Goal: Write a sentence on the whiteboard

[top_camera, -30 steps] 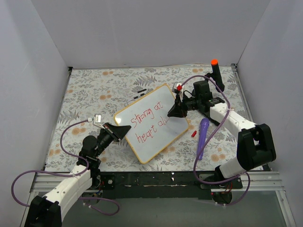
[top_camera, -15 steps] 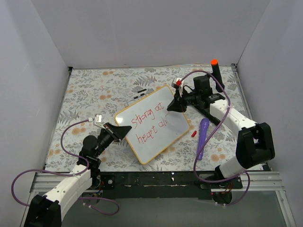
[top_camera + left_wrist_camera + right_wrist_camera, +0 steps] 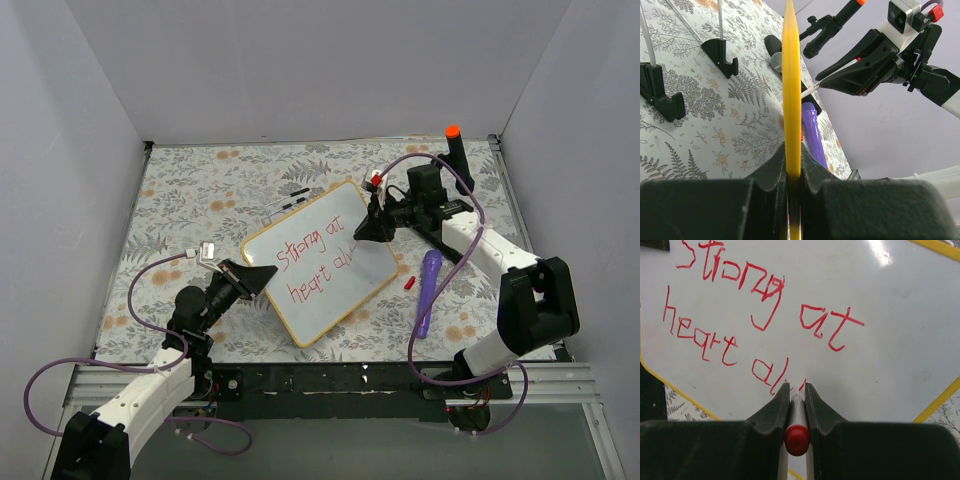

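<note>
The whiteboard [image 3: 335, 300] lies tilted mid-table, white with a yellow frame. The sentence [image 3: 305, 262] in red reads "Strong at" over "heart al" with a fresh stroke starting after it. My left gripper [image 3: 268, 272] is shut on the board's near-left edge, which shows as a yellow strip [image 3: 791, 75] between the jaws of the left gripper [image 3: 792, 160]. My right gripper [image 3: 360, 232] is shut on a red-ended marker [image 3: 376, 183], tip down on the board. In the right wrist view the marker [image 3: 797, 432] sits between the right gripper's [image 3: 797, 390] jaws, just right of the sentence [image 3: 755, 315] on the whiteboard [image 3: 890, 340].
A purple cylinder [image 3: 429, 290] and a small red cap [image 3: 409, 282] lie right of the board. A black handle with an orange tip [image 3: 455, 150] stands at the back right. Two thin rods with black hook-shaped ends lie behind the board. White walls enclose the floral table.
My right gripper has shifted the marker a little toward the far side, adding short red strokes after "al". The left gripper and the board have not moved.
</note>
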`<state>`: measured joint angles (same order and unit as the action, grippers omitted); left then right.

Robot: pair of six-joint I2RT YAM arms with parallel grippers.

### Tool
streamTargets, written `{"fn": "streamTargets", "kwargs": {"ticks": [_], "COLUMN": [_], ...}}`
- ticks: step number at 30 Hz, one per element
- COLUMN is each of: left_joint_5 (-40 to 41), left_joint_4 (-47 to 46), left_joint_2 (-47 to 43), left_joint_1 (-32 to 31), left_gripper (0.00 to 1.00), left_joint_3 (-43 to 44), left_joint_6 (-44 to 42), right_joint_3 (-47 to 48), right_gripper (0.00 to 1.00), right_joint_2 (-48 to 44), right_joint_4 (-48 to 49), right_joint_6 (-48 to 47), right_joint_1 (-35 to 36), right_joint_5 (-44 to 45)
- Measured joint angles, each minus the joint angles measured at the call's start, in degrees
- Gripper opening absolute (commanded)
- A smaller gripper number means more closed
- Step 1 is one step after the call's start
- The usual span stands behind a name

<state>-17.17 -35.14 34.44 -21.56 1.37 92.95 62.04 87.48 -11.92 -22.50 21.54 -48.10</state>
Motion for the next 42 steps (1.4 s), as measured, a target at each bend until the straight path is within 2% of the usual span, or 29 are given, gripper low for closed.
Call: {"fn": "streamTargets", "kwargs": {"ticks": [18, 34, 42], "left_joint_5": [0.3, 0.3, 0.2], "left_joint_4": [0.0, 0.0, -0.3], "left_joint_2": [0.3, 0.3, 0.5], "left_joint_1": [0.0, 0.0, 0.0], "left_gripper": [0.00, 0.00, 0.00], "left_joint_3": [0.0, 0.0, 0.0], "left_joint_6": [-0.5, -0.3, -0.3], "right_joint_3": [-2.4, 3.2, 2.1], "right_gripper": [0.01, 0.01, 0.01], "right_joint_2": [-0.1, 1.9, -2.5], "right_joint_4": [-1.8, -1.4, -1.8], "right_joint_6": [-1.2, 0.0, -0.2], "right_joint_1": [0.0, -0.2, -0.2], "right_joint_5": [0.1, 0.9, -2.4]}}
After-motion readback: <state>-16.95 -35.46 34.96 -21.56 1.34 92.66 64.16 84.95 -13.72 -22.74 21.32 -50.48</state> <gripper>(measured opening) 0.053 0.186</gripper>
